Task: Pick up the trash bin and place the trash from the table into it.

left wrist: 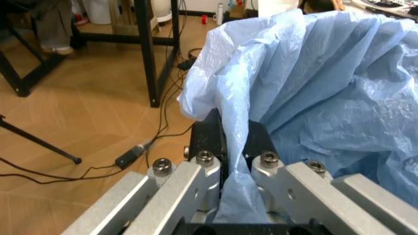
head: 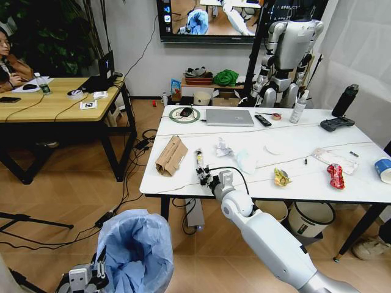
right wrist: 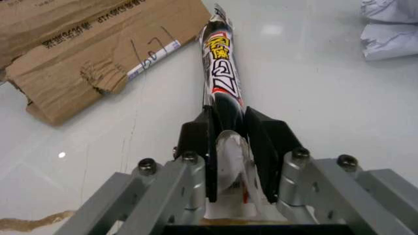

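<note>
The trash bin [head: 137, 250], lined with a crinkly light-blue bag [left wrist: 326, 88], stands low at my front left. My left gripper [left wrist: 234, 142] is shut on its bag-covered rim and appears beside it [head: 98, 271]. On the white table [head: 183, 180], my right gripper [head: 204, 175] is closing on one end of a long black-and-yellow wrapper [right wrist: 220, 73]. The wrapper's far end points away along the tabletop. More trash lies around: crumpled cardboard [head: 171, 155] to its left, white tissues [head: 247, 160], a yellow wrapper [head: 281, 177], a red wrapper [head: 335, 176], a clear pack [head: 335, 160] and a paper cup [head: 383, 170].
At the table's far side sit a laptop [head: 229, 117], a remote [head: 263, 120], a black bottle [head: 345, 101] and a controller [head: 337, 124]. A white bin [head: 310, 217] stands under the table. A wooden desk [head: 55, 104] is at left, with cables on the floor between.
</note>
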### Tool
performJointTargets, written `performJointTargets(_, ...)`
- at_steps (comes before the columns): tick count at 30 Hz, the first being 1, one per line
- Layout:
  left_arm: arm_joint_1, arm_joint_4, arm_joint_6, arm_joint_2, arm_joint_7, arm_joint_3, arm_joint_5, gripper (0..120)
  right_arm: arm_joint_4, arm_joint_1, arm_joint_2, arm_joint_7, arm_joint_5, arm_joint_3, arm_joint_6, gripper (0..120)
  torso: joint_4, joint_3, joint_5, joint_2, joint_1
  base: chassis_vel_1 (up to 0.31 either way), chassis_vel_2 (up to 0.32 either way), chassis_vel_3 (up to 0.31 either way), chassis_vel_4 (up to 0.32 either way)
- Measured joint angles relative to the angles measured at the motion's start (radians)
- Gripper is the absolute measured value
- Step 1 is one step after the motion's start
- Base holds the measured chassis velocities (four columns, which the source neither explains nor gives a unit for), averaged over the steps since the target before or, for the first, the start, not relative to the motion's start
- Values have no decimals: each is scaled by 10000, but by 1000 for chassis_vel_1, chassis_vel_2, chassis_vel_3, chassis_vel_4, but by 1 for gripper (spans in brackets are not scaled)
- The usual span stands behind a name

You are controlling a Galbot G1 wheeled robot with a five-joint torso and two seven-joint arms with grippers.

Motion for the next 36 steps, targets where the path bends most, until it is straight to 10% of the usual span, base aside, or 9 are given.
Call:
performJointTargets(5, 2, 20, -17, 9, 0, 96, 48, 1, 46, -71, -70, 8, 1, 80, -6, 0, 0, 0, 1, 0, 0, 0, 0, 0, 0)
performJointTargets(22, -37, 44, 7, 135, -25, 386, 63, 1, 529, -558, -330, -301, 236, 587, 259, 0, 1, 0, 3, -1, 0, 0, 0, 0, 0)
performJointTargets(36, -391, 244, 547, 1144, -306, 1431, -258, 1, 3636, -3154, -2441, -1344, 1186, 2484, 1632, 0, -1, -1, 4, 0, 0, 0, 0, 0, 0)
